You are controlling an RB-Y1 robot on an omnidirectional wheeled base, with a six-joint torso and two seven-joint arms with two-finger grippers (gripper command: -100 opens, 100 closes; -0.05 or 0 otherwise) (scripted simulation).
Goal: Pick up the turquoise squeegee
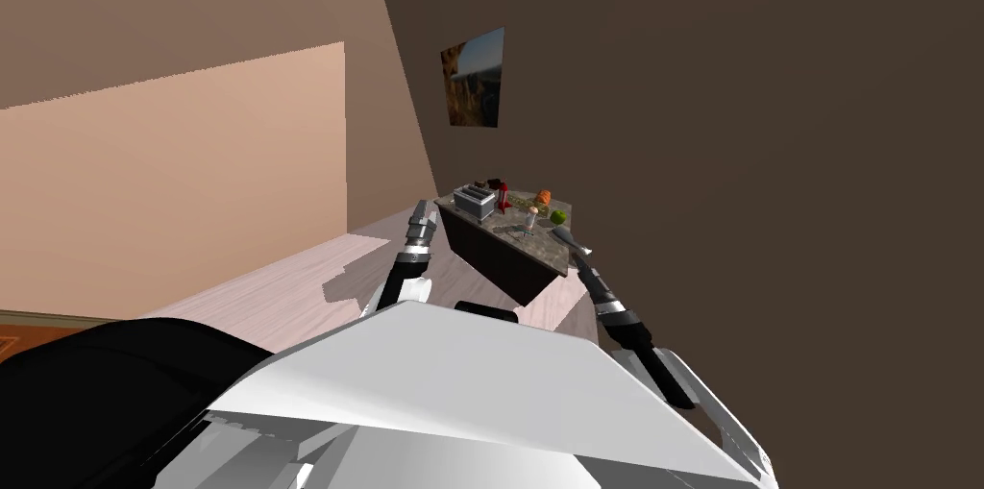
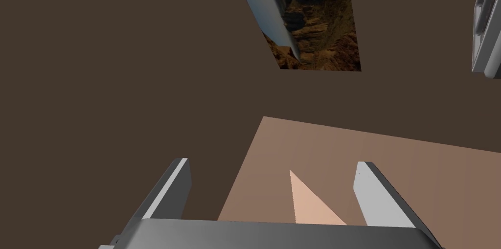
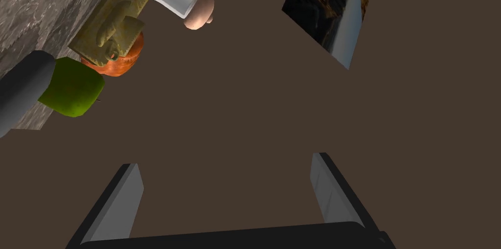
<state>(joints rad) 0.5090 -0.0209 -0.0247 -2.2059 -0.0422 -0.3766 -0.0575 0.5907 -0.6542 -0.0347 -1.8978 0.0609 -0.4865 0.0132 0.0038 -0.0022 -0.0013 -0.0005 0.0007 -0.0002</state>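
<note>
A dark cabinet with a mottled grey countertop (image 1: 488, 224) stands against the brown wall ahead. A dark grey rounded handle (image 3: 19, 94) lies at the counter's edge beside a green apple (image 3: 73, 87); I cannot tell whether it belongs to the squeegee. My right gripper (image 1: 565, 236) hovers short of the counter, off its right end. Its fingers stand open with nothing between them (image 3: 223, 160), pointing past the counter at the wall. My left gripper (image 1: 420, 211) is raised left of the cabinet, open and empty (image 2: 272, 164).
The counter carries a grey toaster (image 1: 475, 202), a red bottle (image 1: 503, 195), a glass shaker (image 1: 531, 217) and an orange fruit (image 1: 545, 196). An olive-tan object (image 3: 107, 26) lies against the orange fruit. Pale wooden floor (image 1: 288, 291) stretches left of the cabinet.
</note>
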